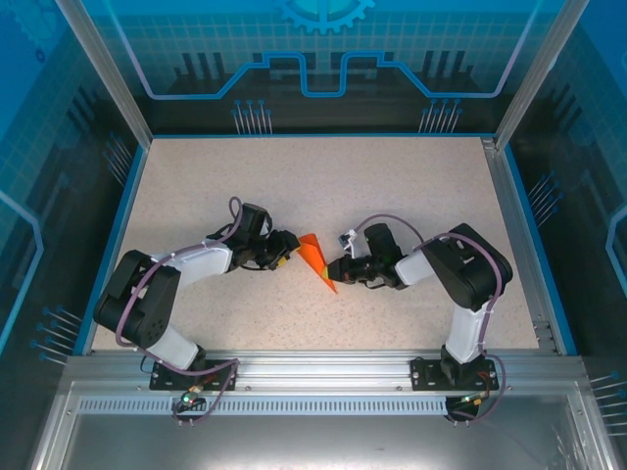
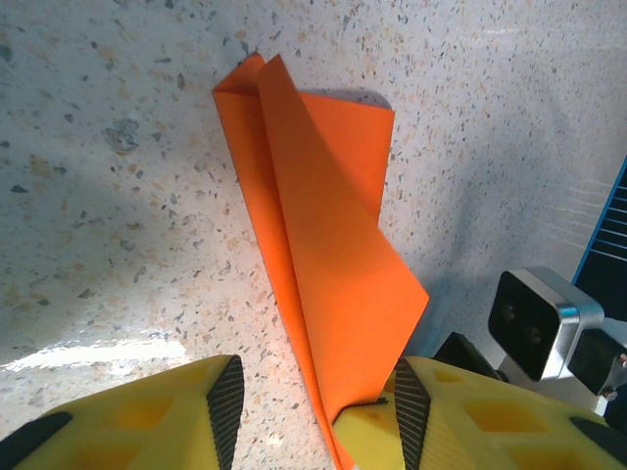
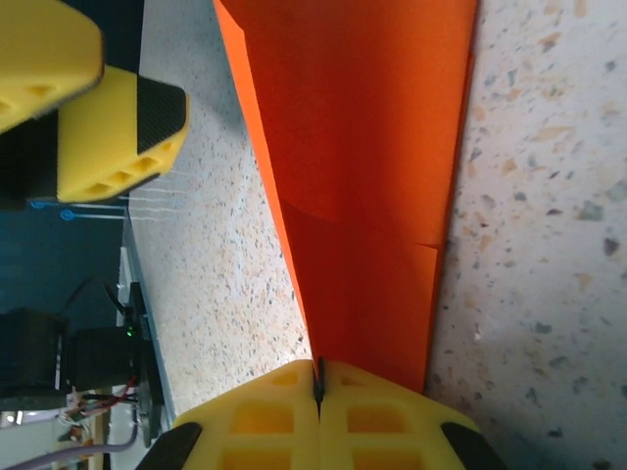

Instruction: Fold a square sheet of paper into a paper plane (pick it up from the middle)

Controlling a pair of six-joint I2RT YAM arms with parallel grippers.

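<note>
Orange paper [image 1: 315, 257] between right fingers [image 3: 377, 423]

Left wrist view: sheet of paper [image 2: 323, 245] runs off the bottom edge, tip unseen. Its lower right edge slips behind one left gripper [image 2: 313, 397] finger. Right wrist view: sheet cut by top edge, near end hidden behind the pressed-together right gripper [image 3: 318, 384] fingers. Top view: folds too small to read.
</note>
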